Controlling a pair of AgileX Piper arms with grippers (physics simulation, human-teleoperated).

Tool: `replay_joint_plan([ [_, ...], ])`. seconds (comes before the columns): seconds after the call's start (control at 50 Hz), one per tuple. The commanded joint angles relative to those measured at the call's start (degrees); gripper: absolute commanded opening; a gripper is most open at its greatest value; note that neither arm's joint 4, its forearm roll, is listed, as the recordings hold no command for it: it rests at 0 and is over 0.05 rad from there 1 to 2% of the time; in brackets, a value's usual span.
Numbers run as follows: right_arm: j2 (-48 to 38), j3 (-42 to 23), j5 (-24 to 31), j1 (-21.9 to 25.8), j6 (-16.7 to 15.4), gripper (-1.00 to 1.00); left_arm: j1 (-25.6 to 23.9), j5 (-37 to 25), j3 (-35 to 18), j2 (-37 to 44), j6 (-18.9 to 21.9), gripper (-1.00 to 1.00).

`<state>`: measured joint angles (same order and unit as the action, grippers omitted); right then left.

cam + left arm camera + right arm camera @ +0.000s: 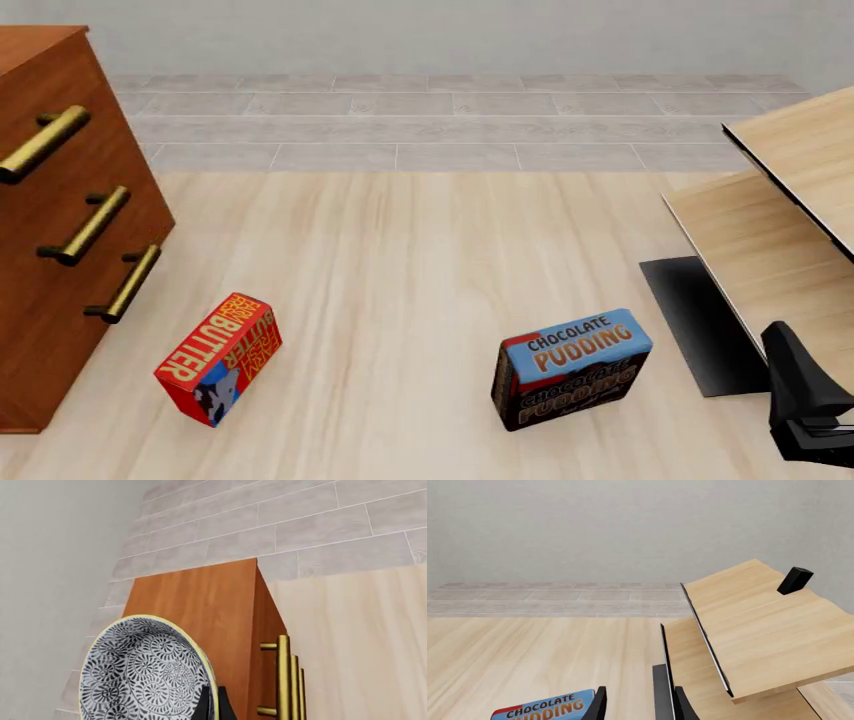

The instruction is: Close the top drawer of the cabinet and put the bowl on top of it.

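The bowl (pixel 143 675), grey-and-white floral with a cream rim, hangs over the flat top of the reddish-brown cabinet (pixel 200 605) in the left wrist view. My left gripper (pixel 212 702) is shut on its rim, one black finger on each side. I cannot tell whether the bowl touches the cabinet top. From the front, the cabinet (pixel 54 330) stands at the far left and the top drawer (pixel 94 100) looks flush with the two below. The bowl and left gripper are out of the front view. My right gripper (pixel 801 400) (pixel 634 702) is low at the right, open and holding nothing.
A red butter box (pixel 218 358) lies on the floor near the cabinet. A chocolate pudding box (pixel 571 368) (pixel 547 710) stands in the middle, well to the left of my right gripper's finger. Pale light-wood furniture (pixel 787 200) (pixel 760 630) fills the right side.
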<state>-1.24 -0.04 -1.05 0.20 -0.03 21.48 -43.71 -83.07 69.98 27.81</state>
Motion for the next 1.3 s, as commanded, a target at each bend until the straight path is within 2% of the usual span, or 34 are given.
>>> replay_joint_plan([
  [0.02,0.2,0.0,0.2,-0.1,0.0,1.0,1.5,1.5,-0.5,1.6,0.1,-1.0],
  [0.58,0.3,0.0,0.2,0.0,0.0,1.0,2.5,5.8,5.7,2.5,0.6,-1.0],
  [0.8,0.2,0.0,0.2,-0.1,0.0,1.0,2.9,6.6,6.3,2.7,0.7,-1.0],
  [0.82,0.2,0.0,0.2,0.0,0.0,1.0,3.3,6.2,6.6,2.6,1.0,1.0],
  [1.0,0.2,0.0,0.2,-0.1,0.0,1.0,2.8,5.1,4.7,2.4,0.4,1.0],
  [1.3,0.2,0.0,0.2,-0.1,0.0,1.0,1.4,1.0,-1.3,0.8,0.0,1.0],
])
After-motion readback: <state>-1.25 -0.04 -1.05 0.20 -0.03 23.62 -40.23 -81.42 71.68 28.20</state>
